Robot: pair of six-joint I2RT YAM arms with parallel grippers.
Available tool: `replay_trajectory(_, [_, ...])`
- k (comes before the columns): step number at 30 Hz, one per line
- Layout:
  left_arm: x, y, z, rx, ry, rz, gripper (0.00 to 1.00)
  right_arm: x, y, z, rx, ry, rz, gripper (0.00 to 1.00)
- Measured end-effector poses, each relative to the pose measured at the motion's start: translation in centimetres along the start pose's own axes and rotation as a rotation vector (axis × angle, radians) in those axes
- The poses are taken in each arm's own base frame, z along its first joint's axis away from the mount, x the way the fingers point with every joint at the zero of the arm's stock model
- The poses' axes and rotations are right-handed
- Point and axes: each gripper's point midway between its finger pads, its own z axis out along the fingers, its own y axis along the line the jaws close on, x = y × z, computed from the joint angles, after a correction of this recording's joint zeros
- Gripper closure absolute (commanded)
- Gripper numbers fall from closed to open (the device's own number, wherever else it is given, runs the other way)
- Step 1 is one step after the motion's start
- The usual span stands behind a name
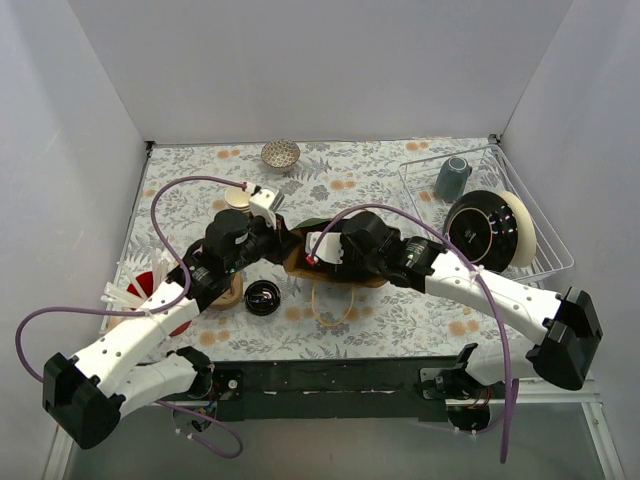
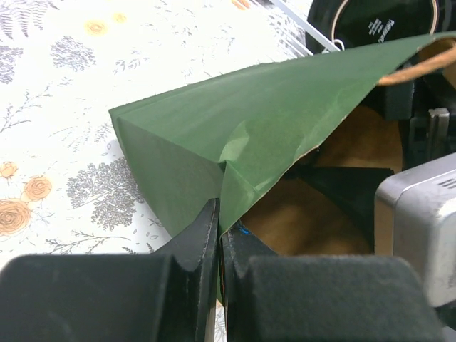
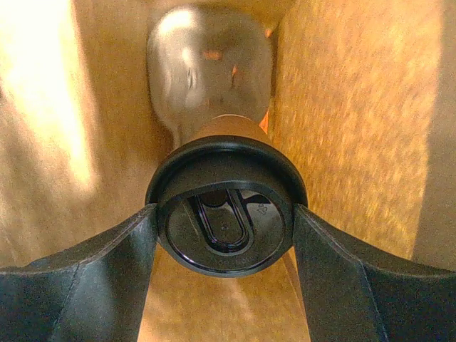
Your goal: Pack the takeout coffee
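Right pincer [image 3: 224, 235] clasps the takeout coffee [image 3: 226, 214] inside the green bag [image 2: 235, 135], left pincer [image 2: 219, 242] pinching its edge.

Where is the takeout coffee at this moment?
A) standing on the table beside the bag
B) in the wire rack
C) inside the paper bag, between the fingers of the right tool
C: the right wrist view shows the takeout coffee between the right tool fingers, with brown paper bag walls around it.

Green bag [image 2: 271, 121] w/ tan inside, black cup lid [image 3: 226, 214], floral tablecloth [image 1: 380, 170].
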Motion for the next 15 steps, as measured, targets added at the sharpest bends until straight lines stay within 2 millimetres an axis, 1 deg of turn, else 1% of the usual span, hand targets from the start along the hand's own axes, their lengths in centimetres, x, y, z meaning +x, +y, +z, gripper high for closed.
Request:
replay_trajectory(3, [-0.5,-0.1,-0.4,-0.004,-0.019,-0.01,1.0,0.7,0.3,-0.3,0.003,0.012,0.001,0.63])
replay_trajectory(6, [-1.2,-0.5,-1.1,0.006,-0.052,-0.032,1.0,2.4,1.5,-0.7,0.006,0.029,-0.005,0.62])
replay_trajectory(8, [-1.0,-0.7,-1.6,0.015,-0.068,-0.049,1.0,3.3,2.1,-0.7,0.008,0.039,-0.016,0.62])
replay_trajectory(11, [0.2,-0.9,-1.8,0.03,-0.057,-0.073,1.0,3.8,2.5,-0.3,0.012,0.041,-0.033,0.61])
replay_trajectory(15, [1.7,-0.7,-1.7,0.033,-0.041,-0.091,1.0,3.7,2.0,-0.3,0.031,0.039,-0.065,0.61])
